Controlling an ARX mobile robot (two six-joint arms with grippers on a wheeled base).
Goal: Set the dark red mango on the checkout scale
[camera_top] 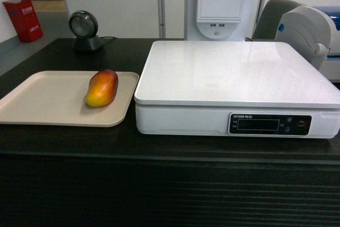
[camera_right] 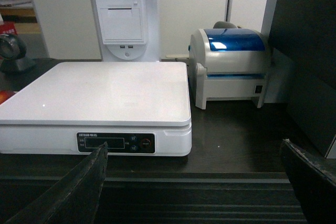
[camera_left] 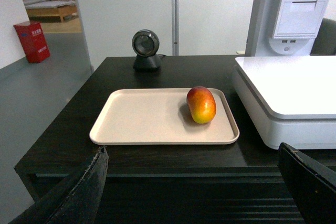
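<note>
The dark red mango (camera_top: 102,87) (camera_left: 201,104) lies on the right part of a beige tray (camera_top: 42,99) (camera_left: 142,119), red end away from me, yellow end nearer. To its right the white scale (camera_top: 234,73) (camera_left: 294,87) (camera_right: 100,90) stands on the dark checkout counter (camera_top: 159,147), its platter bare and its black display panel (camera_top: 270,124) facing me. My left gripper (camera_left: 194,153) hangs open in front of the counter's edge, short of the tray. My right gripper (camera_right: 191,153) is open too, before the scale's right front corner. Neither gripper shows in the head view.
A round grey barcode scanner (camera_top: 85,30) (camera_left: 146,50) stands behind the tray. A white and blue label printer (camera_right: 231,66) (camera_top: 311,30) sits right of the scale, a white receipt-printer stand (camera_top: 220,3) behind it. A red box (camera_top: 22,19) stands on the floor at far left.
</note>
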